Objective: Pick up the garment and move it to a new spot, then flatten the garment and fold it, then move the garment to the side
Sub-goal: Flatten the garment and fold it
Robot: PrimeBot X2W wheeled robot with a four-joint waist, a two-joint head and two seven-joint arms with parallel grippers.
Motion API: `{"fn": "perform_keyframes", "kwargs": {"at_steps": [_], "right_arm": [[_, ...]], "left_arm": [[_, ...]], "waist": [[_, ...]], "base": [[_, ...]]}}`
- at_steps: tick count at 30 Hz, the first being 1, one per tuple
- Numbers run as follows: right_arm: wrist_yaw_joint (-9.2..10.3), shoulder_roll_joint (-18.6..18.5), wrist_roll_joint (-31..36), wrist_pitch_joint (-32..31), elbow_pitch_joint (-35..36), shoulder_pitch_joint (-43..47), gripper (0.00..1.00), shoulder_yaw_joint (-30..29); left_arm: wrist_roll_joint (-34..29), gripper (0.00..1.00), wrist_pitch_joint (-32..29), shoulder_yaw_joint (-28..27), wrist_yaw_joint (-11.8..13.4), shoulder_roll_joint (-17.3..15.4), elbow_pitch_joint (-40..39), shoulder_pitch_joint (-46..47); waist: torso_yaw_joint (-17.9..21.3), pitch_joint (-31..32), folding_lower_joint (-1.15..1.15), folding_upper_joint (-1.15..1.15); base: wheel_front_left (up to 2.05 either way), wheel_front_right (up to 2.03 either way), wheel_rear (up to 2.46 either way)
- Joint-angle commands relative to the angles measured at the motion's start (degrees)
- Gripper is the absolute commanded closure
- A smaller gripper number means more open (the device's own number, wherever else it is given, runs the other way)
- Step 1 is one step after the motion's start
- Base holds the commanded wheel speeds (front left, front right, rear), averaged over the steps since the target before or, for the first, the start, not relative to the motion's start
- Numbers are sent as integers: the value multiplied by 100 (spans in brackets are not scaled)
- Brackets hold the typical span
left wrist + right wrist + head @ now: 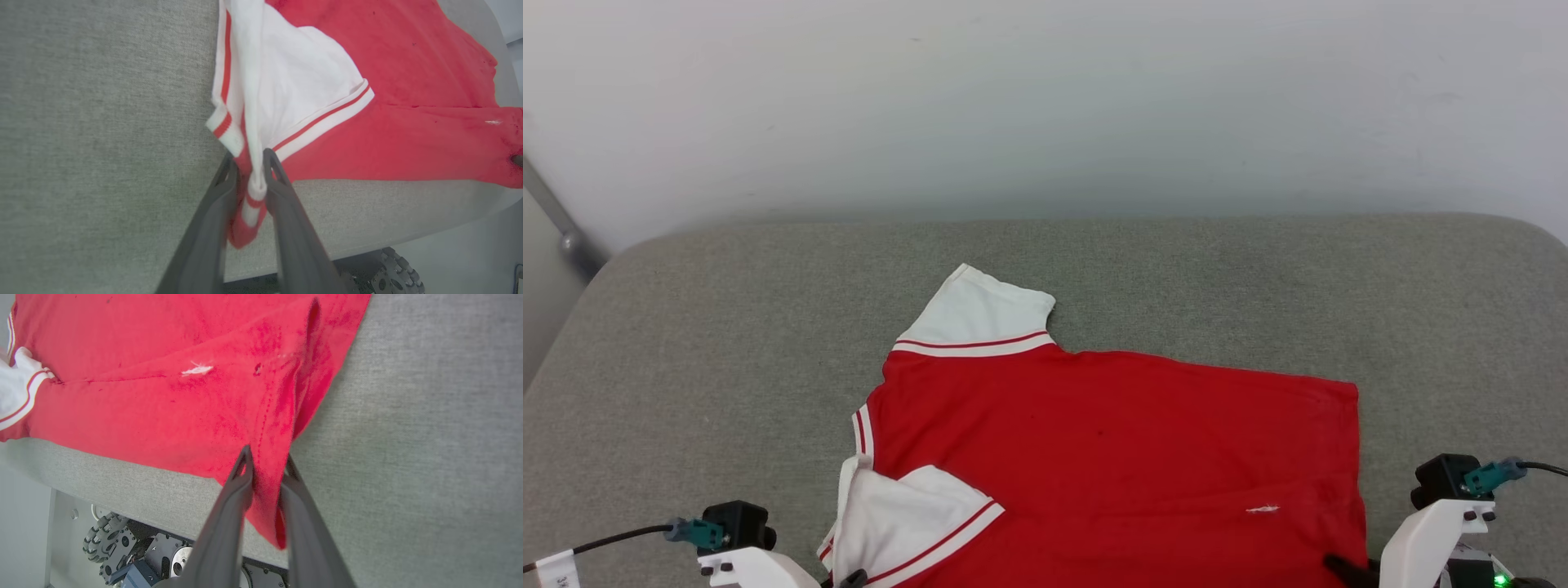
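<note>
Letting go of the garment (1111,441) at its two near corners, over the front edge of a grey cloth-covered top (1258,278).

From the head: red body spread flat on the near half of the top, one white sleeve pointing away toward the wall (1045,98), the other white sleeve folded in over the red at the near left, a small white fleck close to the right-hand hem. Arms cropped to pale wrists and dark finger stubs at the bottom corners, so no reading of the clamp from there.

From the left wrist: left gripper (249,157) opening around a bunch of white cloth and red-and-white striped trim, the end of the bunch hanging down between the two fingers past the edge of the top.

From the right wrist: right gripper (267,457) opening around the red hem corner, a seam of stitching running up from the fingers, a fold of cloth drooping below them.

Top soft-looking, with rounded corners, butted against the plain pale wall. Slanted metal bar (556,220) at the far left. Below the front edge, in both wrist views, wheels (104,543) of the robot's base on a pale floor (461,253).
</note>
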State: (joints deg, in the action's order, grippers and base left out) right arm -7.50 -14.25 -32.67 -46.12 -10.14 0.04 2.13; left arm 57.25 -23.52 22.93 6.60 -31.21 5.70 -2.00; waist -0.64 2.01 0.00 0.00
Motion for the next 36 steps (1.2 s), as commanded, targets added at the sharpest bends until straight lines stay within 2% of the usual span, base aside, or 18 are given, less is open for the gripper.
{"fn": "perform_keyframes", "kwargs": {"at_steps": [1, 5, 12, 15, 21, 25, 30, 36], "right_arm": [[1, 23, 50, 127, -6, 63, 0, -5], [1, 22, 206, 902, 136, 113, 0, 126], [1, 90, 832, 2805, 506, -21, 0, 85], [1, 194, 1113, 3413, 634, -122, 0, -4], [2, 466, 1493, 4146, 1134, -535, 0, -70], [2, 646, 1632, 4317, 1423, -811, 0, -71], [2, 836, 1738, 4473, 1624, -1037, 0, -96], [2, 987, 1768, 4572, 1602, -1210, 0, -54]], "left_arm": [[33, 0, 42, 1, -20, 36, 56, 12], [-29, 0, 239, -28, -70, 148, 267, 163], [-453, 0, 970, -273, 92, 103, 212, 522], [-654, 0, 1254, -361, 130, 101, 169, 807], [-986, 0, 1604, -541, 127, 73, 87, 1875], [-976, 0, 1488, -685, 35, -55, 183, 2694], [-869, 0, 1084, -738, -233, -246, 454, 3698], [-596, 0, 16, -553, -724, -559, 983, 4763]], "waist": [[0, -15, 0, 0], [64, -44, 0, 0], [313, -94, 0, 0], [451, -203, 0, 0], [771, -1038, 0, 0], [995, -1651, 0, 0], [1235, -2252, 0, 0], [1482, -2742, 0, 0]], "base": [[0, 0, 0], [0, 0, 0], [0, 0, 0], [0, 0, 0], [0, 0, 0], [0, 0, 0], [0, 0, 0], [0, 0, 0]]}}
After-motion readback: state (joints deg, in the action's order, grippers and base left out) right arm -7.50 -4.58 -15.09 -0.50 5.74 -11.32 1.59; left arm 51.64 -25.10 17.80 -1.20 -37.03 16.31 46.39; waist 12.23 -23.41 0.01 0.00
